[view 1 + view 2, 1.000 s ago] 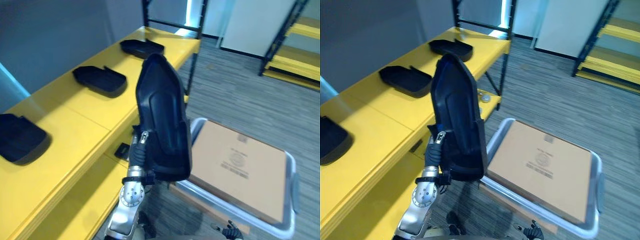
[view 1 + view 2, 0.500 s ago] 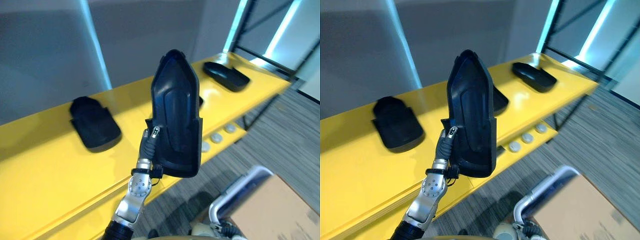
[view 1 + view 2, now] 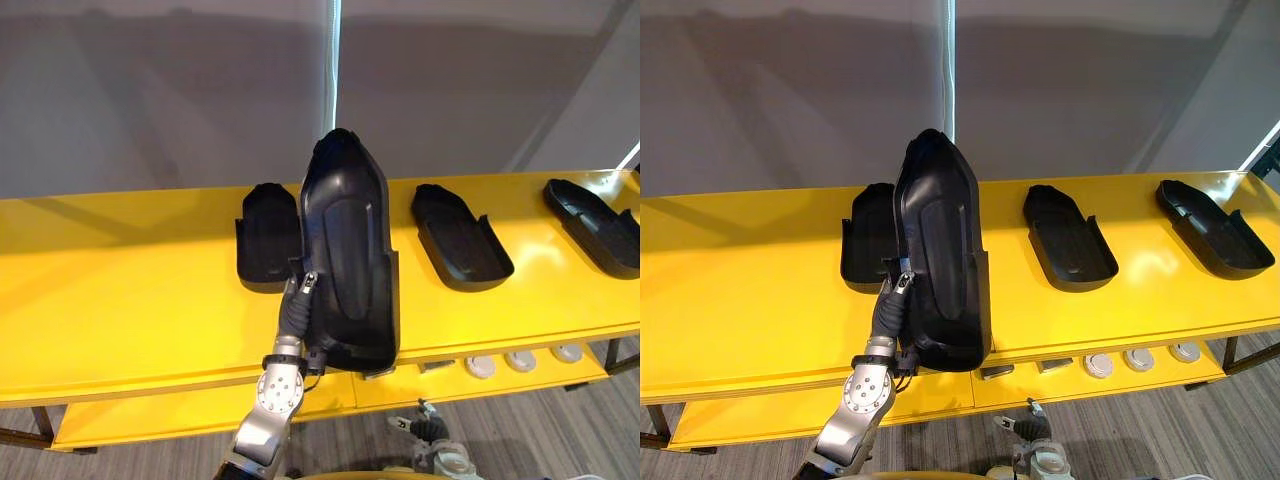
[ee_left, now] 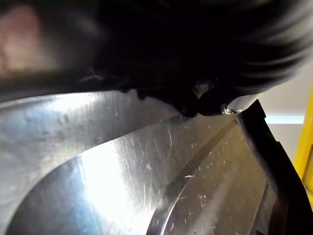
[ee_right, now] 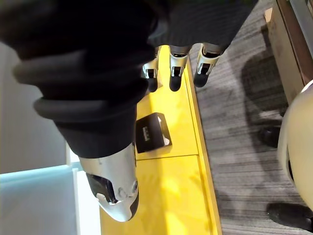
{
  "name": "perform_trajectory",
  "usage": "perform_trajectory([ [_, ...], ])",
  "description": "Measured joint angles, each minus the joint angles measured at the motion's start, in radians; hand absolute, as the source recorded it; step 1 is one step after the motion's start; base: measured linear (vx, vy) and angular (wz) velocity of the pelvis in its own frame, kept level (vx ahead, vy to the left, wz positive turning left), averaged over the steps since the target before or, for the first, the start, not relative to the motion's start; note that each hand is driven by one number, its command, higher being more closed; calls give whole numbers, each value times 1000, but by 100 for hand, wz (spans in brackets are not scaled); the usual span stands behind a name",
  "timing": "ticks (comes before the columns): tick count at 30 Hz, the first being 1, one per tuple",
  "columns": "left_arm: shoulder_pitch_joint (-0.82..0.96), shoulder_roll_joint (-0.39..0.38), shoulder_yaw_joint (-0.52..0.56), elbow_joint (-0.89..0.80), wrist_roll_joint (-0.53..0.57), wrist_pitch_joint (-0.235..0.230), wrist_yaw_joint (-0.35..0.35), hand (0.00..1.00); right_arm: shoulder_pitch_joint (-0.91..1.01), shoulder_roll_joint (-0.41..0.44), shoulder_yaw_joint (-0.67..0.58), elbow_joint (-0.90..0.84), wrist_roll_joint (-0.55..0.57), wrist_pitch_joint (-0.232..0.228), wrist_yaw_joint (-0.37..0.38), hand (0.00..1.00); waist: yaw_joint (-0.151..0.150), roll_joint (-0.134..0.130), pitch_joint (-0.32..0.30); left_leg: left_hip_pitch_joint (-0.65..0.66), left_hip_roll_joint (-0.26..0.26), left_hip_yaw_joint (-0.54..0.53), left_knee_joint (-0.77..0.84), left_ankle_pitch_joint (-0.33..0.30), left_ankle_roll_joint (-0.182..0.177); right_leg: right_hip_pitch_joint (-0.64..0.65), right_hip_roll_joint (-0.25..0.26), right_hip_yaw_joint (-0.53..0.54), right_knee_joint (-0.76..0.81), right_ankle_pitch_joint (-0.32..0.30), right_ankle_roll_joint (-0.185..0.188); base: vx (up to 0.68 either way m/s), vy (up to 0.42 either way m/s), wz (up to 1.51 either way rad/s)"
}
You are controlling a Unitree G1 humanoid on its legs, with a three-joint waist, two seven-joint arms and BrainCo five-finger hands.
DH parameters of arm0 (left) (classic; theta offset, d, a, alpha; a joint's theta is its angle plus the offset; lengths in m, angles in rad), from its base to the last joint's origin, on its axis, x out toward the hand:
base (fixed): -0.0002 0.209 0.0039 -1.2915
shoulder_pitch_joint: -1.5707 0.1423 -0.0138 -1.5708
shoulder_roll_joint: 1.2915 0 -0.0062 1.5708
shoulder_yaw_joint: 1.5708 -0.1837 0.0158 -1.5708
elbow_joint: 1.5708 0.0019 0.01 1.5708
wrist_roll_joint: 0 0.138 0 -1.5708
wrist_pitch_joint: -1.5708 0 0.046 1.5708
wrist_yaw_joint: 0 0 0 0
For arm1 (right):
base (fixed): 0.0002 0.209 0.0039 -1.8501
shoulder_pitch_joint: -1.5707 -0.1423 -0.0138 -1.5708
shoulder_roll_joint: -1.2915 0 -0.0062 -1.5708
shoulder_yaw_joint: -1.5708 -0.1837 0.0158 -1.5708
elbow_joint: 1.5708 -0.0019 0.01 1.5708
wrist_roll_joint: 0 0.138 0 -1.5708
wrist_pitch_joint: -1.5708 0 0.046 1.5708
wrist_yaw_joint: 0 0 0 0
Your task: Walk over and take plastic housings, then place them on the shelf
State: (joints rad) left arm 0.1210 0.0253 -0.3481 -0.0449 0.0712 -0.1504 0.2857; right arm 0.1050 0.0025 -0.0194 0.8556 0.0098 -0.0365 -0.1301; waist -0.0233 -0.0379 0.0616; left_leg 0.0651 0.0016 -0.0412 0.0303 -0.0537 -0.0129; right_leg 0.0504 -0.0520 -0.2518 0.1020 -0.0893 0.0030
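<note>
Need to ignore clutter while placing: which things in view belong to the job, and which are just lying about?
Job: held housing, left robot hand, three shelved housings, yellow shelf.
Lying about: white discs and black block on the lower level.

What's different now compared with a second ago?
The robot's view has swung round to face the yellow shelf head-on. Its left hand still holds the black housing upright; three housings lie on the shelf as before; the right hand hangs open.
</note>
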Motion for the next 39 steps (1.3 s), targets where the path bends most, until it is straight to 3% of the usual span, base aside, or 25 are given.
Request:
perform_trajectory([
  [3, 14, 1, 12, 0, 0, 0, -1, 100, 12, -1, 16, 4, -17, -2, 0, 0, 0, -4, 4, -12, -16, 5, -18, 33, -14, 10, -20, -35, -19, 14, 5, -73, 47, 34],
  [4, 14, 0, 6, -7, 0, 0, -1, 100, 9, -4, 15, 4, -20, -4, 0, 0, -11, -1, 5, -37, -8, 76, -20, 6, -34, 6, -32, -76, -20, 14, 5, -127, 65, 104],
  [6, 9, -9, -12, -7, 0, -1, -4, 100, 9, -24, -9, 34, -20, -3, -2, 0, -25, -4, 4, -124, 91, 447, 78, -28, 7, -25, -68, -161, -13, 17, 12, -128, 87, 119],
  [8, 2, -19, -8, -8, -4, -2, -4, 100, 6, -44, -24, 68, -20, 0, -4, 0, -26, 7, 8, -167, 169, 630, 181, -51, 42, -62, -108, -190, 31, -1, 25, -75, 193, 72],
  [9, 1, -18, -5, -9, -15, -2, -4, 100, 4, -51, -35, 74, -13, 4, -4, 0, -27, 7, 9, -180, 199, 651, 243, -63, 51, -80, -135, -193, 66, -15, 39, -65, 338, 45],
  [12, -2, -11, 5, -20, -44, -4, -2, 100, -3, -73, -46, 92, -17, 2, -6, 0, -51, -7, 8, -238, 319, 623, 513, -163, 16, -122, -271, -178, 171, -31, 100, -42, 427, 24],
  [13, -5, -11, 5, -28, -47, -7, -2, 100, -3, -79, -50, 101, -18, 2, -6, 0, -54, -8, 7, -243, 338, 586, 509, -160, 8, -132, -301, -167, 184, -24, 129, -30, 498, 6],
  [14, -11, -21, 6, -39, -60, -12, 0, 100, -3, -92, -62, 104, -18, 2, -6, 0, -55, 3, 2, -242, 353, 501, 439, -111, -13, -151, -330, -149, 193, -4, 175, -12, 452, -4],
  [15, -16, -32, 7, -43, -62, -15, 3, 100, -4, -102, -64, 109, -18, 3, -7, 0, -56, 15, -6, -237, 346, 427, 399, -98, -99, -163, -338, -146, 192, 11, 204, 9, 587, 1],
  [16, -34, -24, 22, -42, -65, -14, 9, 100, -19, -95, -88, 148, -16, 4, -9, 0, -65, -9, -4, -262, 281, 389, 441, -138, -109, -155, -374, -120, 169, 39, 233, 45, 482, 25],
  [17, -39, -10, 43, -42, -68, -14, 25, 100, -14, -83, -102, 167, -17, 3, -8, 0, -78, -15, -3, -297, 257, 356, 497, -159, -90, -140, -362, -141, 143, 58, 235, 58, 389, 28],
  [18, -42, -5, 54, -42, -73, -14, 30, 100, -11, -81, -104, 183, -18, 2, -9, 0, -77, -19, -3, -308, 248, 341, 517, -169, -85, -122, -365, -153, 104, 87, 209, 82, 396, 19],
  [20, -62, 19, 90, -44, -81, -22, 49, 100, 2, -72, -118, 192, -21, 2, -12, 0, -67, -28, -9, -315, 206, 350, 544, -238, -55, -96, -387, -158, 27, 236, 165, 30, 528, -6],
  [21, -71, 32, 90, -44, -80, -25, 49, 100, -1, -72, -122, 191, -21, 3, -12, 0, -67, -28, -8, -315, 195, 364, 533, -252, -40, -121, -397, -161, 32, 266, 120, -76, 520, -47],
  [22, -76, 53, 94, -44, -78, -32, 49, 100, -17, -95, -120, 190, -23, 3, -12, 0, -47, -1, -3, -305, 179, 425, 483, -247, -12, -186, -411, -170, 49, 336, -50, -93, 462, -78],
  [23, -75, 56, 107, -42, -78, -33, 48, 100, -37, -107, -117, 188, -28, 3, -10, 0, -48, -5, 1, -272, 153, 474, 417, -216, 27, -260, -420, -161, 206, 247, -104, -87, 430, -86],
  [25, -74, 56, 109, -36, -76, -32, 44, 100, -42, -108, -118, 181, -32, 1, -4, 0, -59, 20, 22, -220, 118, 501, 329, -182, 54, -302, -353, -131, 403, 79, -25, -39, 299, -47],
  [26, -74, 56, 103, -36, -72, -32, 43, 100, -41, -106, -118, 181, -32, 1, 0, 0, -72, 26, 26, -178, 91, 513, 262, -158, 69, -289, -257, -113, 466, -38, -9, -21, 257, -27],
  [27, -78, 54, 96, -36, -64, -32, 42, 100, -41, -104, -118, 179, -31, 0, 0, 0, -77, 40, 33, -160, 77, 518, 232, -146, 78, -275, -189, -101, 467, -89, 1, -19, 250, -15],
  [28, -89, 54, 74, -36, -58, -32, 36, 100, -40, -103, -119, 178, -29, -2, 0, 0, -85, 36, 35, -142, 56, 525, 205, -135, 87, -258, -117, -94, 439, -133, 6, -14, 134, 0],
  [29, -94, 50, 61, -36, -57, -32, 23, 100, -36, -103, -118, 178, -29, 0, 0, 0, -84, 39, 36, -133, 34, 530, 194, -131, 93, -242, -76, -93, 381, -148, -17, 0, 160, -3],
  [30, -93, 41, 52, -37, -52, -32, 17, 100, -32, -105, -118, 178, -29, 1, 0, 0, -83, 42, 37, -125, 9, 538, 184, -128, 97, -217, -69, -90, 311, -167, -35, 9, 119, -9],
  [32, -91, 19, 48, -36, -34, -30, 6, 100, -33, -120, -126, 176, -26, 1, 2, 0, -83, 71, 43, -119, 6, 525, 162, -106, 92, -186, -45, -72, 221, -118, -10, 8, 86, -27],
  [33, -91, 19, 63, -36, -29, -30, 0, 100, -32, -117, -129, 176, -19, 2, 2, 0, -75, 73, 41, -101, 6, 509, 121, -86, 82, -151, -18, -58, 143, -69, -12, -11, 20, -34],
  [39, -46, 26, 126, -36, -29, -29, -2, 100, -30, -86, -168, 147, -16, 4, 1, 0, -74, 68, 40, -71, -4, 517, -9, -16, 65, -115, 34, -22, -22, 43, -20, -75, -52, -23],
])
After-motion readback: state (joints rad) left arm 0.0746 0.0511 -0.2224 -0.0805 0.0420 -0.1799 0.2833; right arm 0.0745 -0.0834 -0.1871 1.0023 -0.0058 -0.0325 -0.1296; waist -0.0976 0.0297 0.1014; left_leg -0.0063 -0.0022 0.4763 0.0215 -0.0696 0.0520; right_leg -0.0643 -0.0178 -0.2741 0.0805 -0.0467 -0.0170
